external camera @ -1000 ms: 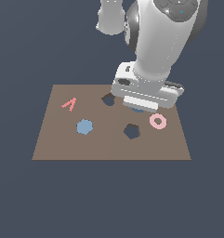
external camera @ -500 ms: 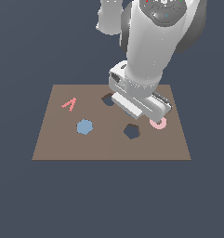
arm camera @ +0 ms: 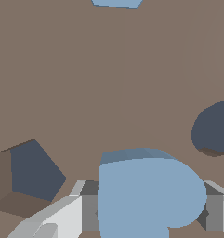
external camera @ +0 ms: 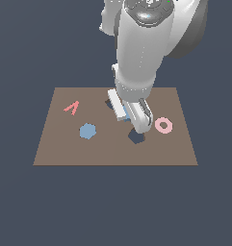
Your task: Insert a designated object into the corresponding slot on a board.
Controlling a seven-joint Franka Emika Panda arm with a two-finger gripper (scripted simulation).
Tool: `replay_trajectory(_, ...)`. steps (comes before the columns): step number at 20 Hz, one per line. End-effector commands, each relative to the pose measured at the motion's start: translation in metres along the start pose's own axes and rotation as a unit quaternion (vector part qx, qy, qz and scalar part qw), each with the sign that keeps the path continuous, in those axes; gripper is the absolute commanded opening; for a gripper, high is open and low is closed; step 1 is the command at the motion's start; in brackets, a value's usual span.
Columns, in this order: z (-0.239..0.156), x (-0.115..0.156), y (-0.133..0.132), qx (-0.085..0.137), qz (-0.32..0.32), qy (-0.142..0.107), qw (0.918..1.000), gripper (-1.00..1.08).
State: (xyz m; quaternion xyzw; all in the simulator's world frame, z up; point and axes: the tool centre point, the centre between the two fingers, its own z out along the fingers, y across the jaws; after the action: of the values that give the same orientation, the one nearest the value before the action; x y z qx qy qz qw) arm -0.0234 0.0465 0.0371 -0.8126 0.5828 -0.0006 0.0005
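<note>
My gripper (external camera: 132, 119) is shut on the light-blue heart piece (arm camera: 146, 195), which fills the space between my fingers (arm camera: 81, 211) in the wrist view. In the exterior view only a sliver of the heart (external camera: 127, 116) shows. The gripper hangs over the brown board (external camera: 55, 149), between its two dark holes. The rounded heart slot (arm camera: 215, 128) lies to one side of the heart, and in the exterior view the arm mostly hides the slot (external camera: 109, 103). The angular pentagon-like hole (external camera: 136, 137) (arm camera: 32, 172) lies on the other side.
A light-blue hexagon piece (external camera: 87, 130) (arm camera: 117, 3) lies on the board at the exterior view's left. A red A-shaped piece (external camera: 71, 107) lies farther back left. A pink ring (external camera: 163, 125) lies at the right, near the gripper.
The gripper has moved toward the exterior view's left and a little lower in the picture, away from the pink ring, turning as it went. The pieces on the board have not moved.
</note>
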Motion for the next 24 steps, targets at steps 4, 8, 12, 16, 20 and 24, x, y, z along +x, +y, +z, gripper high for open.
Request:
replay_trajectory(4, -0.001, 0.014, 0.009, 0.0, 0.132, 0.0, 0.9912, -1.0)
replay_trajectory(8, -0.002, 0.022, 0.017, 0.0, 0.225, 0.0, 0.9743, -1.0)
replay_trajectory(12, -0.002, 0.028, 0.027, 0.0, 0.316, 0.0, 0.9489, -1.0)
replay_trajectory(16, -0.003, 0.032, 0.037, 0.0, 0.394, 0.0, 0.9191, -1.0)
replay_trajectory(20, -0.003, 0.034, 0.046, 0.0, 0.457, 0.0, 0.8895, -1.0)
replay_trajectory(24, -0.003, 0.034, 0.053, 0.0, 0.506, 0.0, 0.8626, -1.0)
